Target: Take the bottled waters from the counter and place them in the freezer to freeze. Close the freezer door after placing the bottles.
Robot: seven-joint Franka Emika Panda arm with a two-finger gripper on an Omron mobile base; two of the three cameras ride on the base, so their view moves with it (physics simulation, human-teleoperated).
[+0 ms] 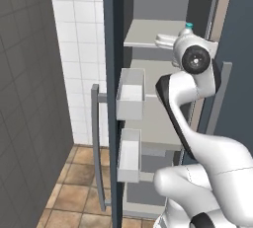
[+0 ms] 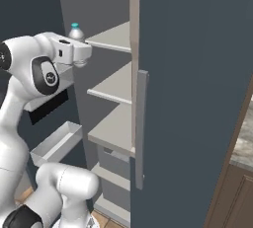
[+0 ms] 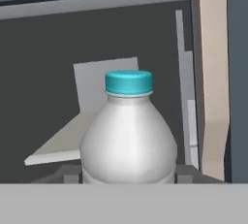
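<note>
Teal-capped bottle [image 3: 128, 140] upright in gripper [image 2: 79, 57] (cap up), beside freezer [image 2: 111, 37] shelf.

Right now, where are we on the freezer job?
Done: the freezer door stands open and the arm has reached the pale shelves. In hand: the hand grips the teal-capped bottle upright, level with an upper shelf, not yet set down. Left: place it and close the door. The red-capped bottle isn't visible here, so its status can't be told.
</note>
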